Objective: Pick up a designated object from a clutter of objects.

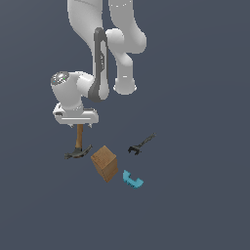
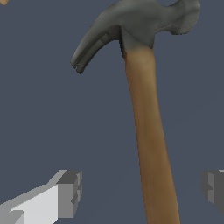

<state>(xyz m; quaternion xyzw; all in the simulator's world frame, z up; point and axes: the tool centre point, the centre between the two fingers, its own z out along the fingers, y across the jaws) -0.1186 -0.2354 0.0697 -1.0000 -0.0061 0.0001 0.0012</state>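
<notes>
The claw hammer (image 1: 78, 141) lies on the dark floor, its brown wooden handle running under my hand and its dark grey head (image 1: 78, 153) toward the wooden block. My gripper (image 1: 81, 127) hovers low over the handle and is open. In the wrist view the handle (image 2: 148, 131) passes between the two fingertips (image 2: 68, 192), apart from both, with the head (image 2: 135, 24) beyond; my gripper (image 2: 140, 190) is empty. The handle's far end is hidden under my hand.
A brown wooden block (image 1: 104, 163) stands just to the exterior view's right of the hammer head. A small black wrench (image 1: 141, 144) and a cyan curved piece (image 1: 132, 179) lie further right. A corner of the block (image 2: 3, 1) shows in the wrist view.
</notes>
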